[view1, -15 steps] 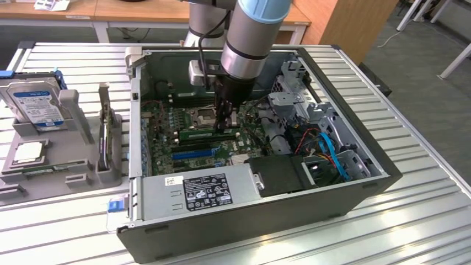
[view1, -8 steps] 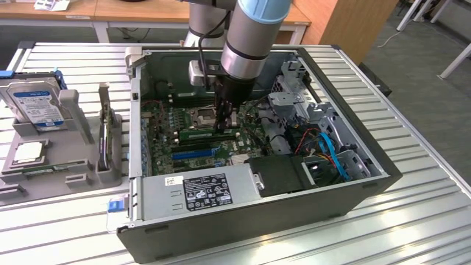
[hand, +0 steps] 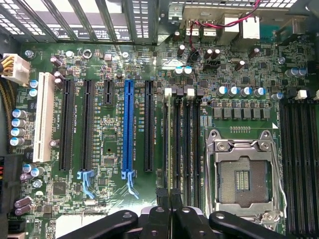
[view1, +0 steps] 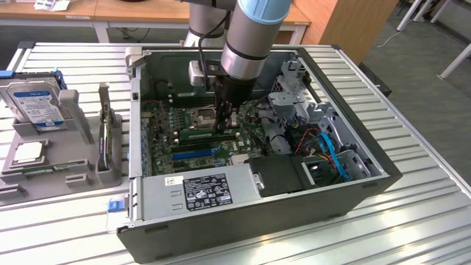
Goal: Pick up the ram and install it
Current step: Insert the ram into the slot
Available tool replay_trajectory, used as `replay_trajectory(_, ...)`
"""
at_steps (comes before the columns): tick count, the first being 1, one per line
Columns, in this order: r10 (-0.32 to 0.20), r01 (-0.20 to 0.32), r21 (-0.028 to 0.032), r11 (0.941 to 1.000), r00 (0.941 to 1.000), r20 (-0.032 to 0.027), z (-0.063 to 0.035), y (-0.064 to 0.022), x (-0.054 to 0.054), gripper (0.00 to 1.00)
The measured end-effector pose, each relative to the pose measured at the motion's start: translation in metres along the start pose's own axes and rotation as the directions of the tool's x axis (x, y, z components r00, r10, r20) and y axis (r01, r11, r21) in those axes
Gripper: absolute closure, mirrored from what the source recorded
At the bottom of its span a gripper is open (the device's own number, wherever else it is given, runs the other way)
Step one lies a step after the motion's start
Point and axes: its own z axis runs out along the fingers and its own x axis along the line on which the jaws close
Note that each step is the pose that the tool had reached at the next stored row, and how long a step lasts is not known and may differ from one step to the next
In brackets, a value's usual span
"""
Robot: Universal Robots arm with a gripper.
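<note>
The ram [view1: 202,133], a long thin green stick, stands on edge in the motherboard's memory slots [hand: 188,144] beside the open processor socket [hand: 241,174]. My gripper [view1: 224,126] reaches straight down into the open computer case [view1: 368,182], its fingertips at the stick's upper edge and shut on it. In the wrist view the gripper [hand: 171,201] shows both black fingers pressed together right over the slot row, where the stick is edge-on and hard to pick out. I cannot tell how deep it sits in the slot.
A blue expansion slot [hand: 128,129] and black slots lie beside the memory slots. The power supply [view1: 198,190], drive cage and cables [view1: 324,143] crowd the case. At the exterior view's left, a grey parts fixture [view1: 74,179] holds a hard drive [view1: 37,105] and a silver processor chip [view1: 28,152].
</note>
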Motion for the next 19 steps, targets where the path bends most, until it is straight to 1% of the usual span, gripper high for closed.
replay_trajectory(11, 0.000, 0.000, -0.0005, 1.0000, 1.0000, -0.0001, 0.0014, -0.0005, 0.0001, 0.89)
replay_trajectory(13, 0.000, 0.000, -0.0037, 1.0000, 1.0000, 0.0001, 0.0013, -0.0014, 0.0000, 0.89)
replay_trajectory(17, 0.000, 0.000, -0.0125, 0.9999, 1.0000, 0.0000, -0.0001, -0.0037, -0.0001, 0.89)
replay_trajectory(19, 0.001, -0.001, -0.0150, 0.9999, 1.0000, -0.0003, -0.0011, -0.0042, -0.0001, 0.89)
